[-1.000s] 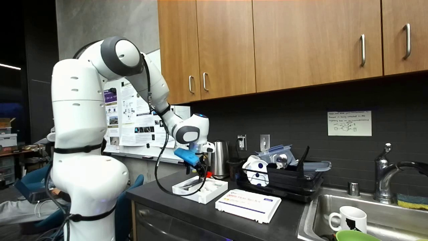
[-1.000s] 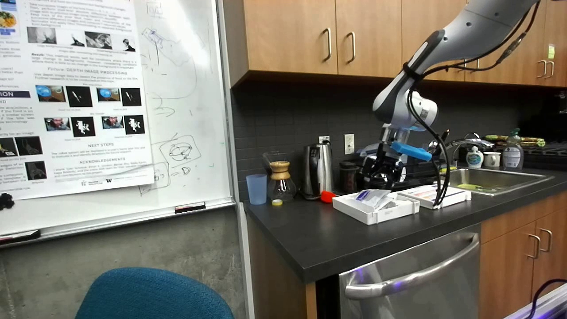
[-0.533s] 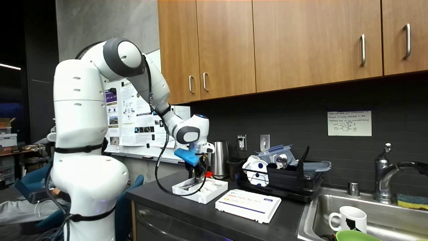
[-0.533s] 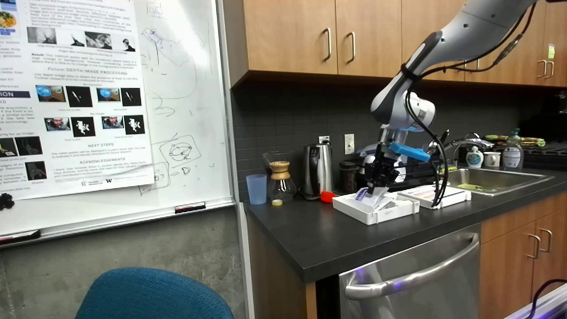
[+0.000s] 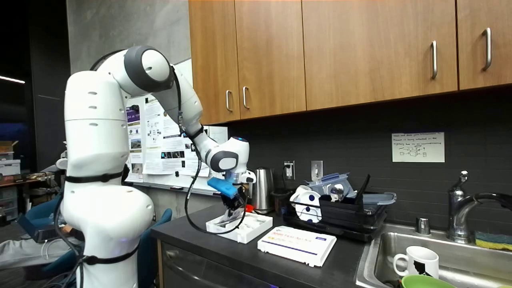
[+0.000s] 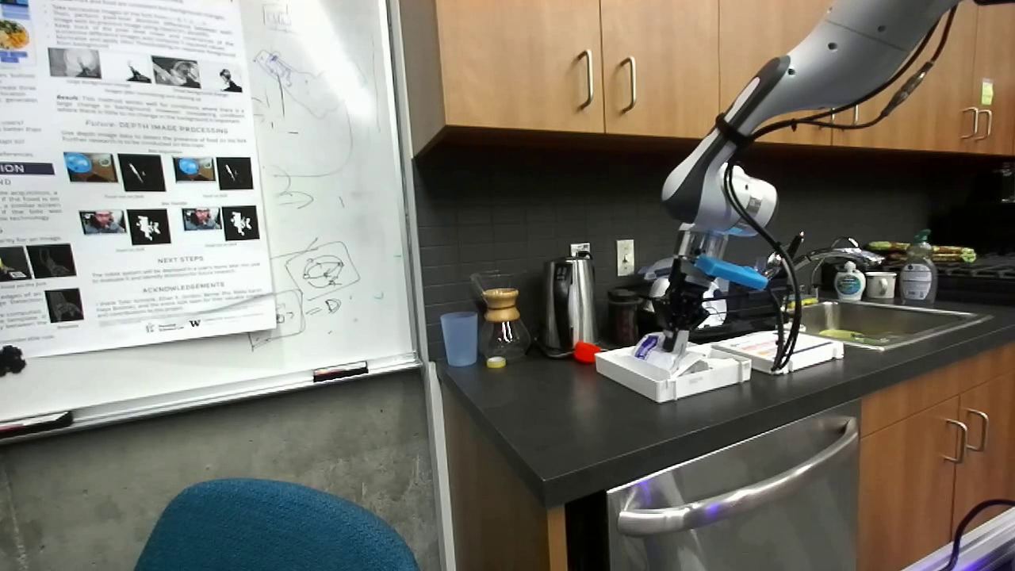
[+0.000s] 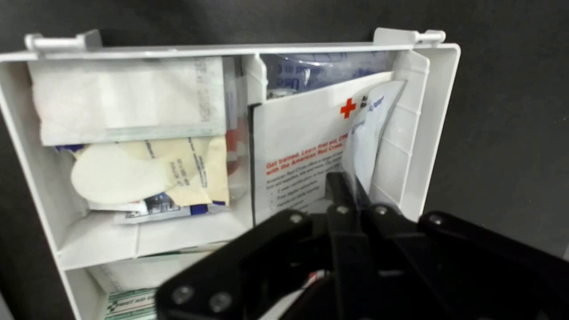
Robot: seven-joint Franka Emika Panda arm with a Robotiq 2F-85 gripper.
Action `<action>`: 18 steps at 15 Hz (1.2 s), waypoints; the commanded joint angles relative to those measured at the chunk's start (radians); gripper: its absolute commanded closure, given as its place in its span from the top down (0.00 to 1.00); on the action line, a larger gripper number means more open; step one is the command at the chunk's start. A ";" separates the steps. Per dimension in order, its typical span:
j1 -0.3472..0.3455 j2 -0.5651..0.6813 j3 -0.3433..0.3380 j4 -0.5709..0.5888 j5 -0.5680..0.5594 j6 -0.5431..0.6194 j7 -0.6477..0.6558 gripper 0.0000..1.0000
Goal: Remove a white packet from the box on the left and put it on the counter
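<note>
White packet (image 7: 366, 140) is clamped in the gripper (image 7: 350, 184), inside the box (image 6: 710, 383). The box lies between the front and back edges of the counter (image 6: 539, 420).

A pale blue cup (image 6: 459, 339) stood just beside a tan-collared glass carafe (image 6: 504, 339), near a steel kettle (image 6: 574, 305). In an exterior view, a handwritten note (image 5: 418, 147) hung on the dark wall (image 5: 356, 148) below wooden cabinets (image 5: 380, 48).
</note>
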State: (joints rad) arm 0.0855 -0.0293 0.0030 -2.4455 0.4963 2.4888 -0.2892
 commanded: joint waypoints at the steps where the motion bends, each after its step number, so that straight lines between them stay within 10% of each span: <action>1: -0.011 -0.030 0.013 -0.003 -0.017 -0.024 0.011 0.00; 18: 0.040 -0.249 0.037 -0.061 -0.039 -0.072 0.053 0.00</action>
State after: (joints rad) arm 0.1111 -0.2075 0.0364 -2.4728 0.4730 2.4346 -0.2644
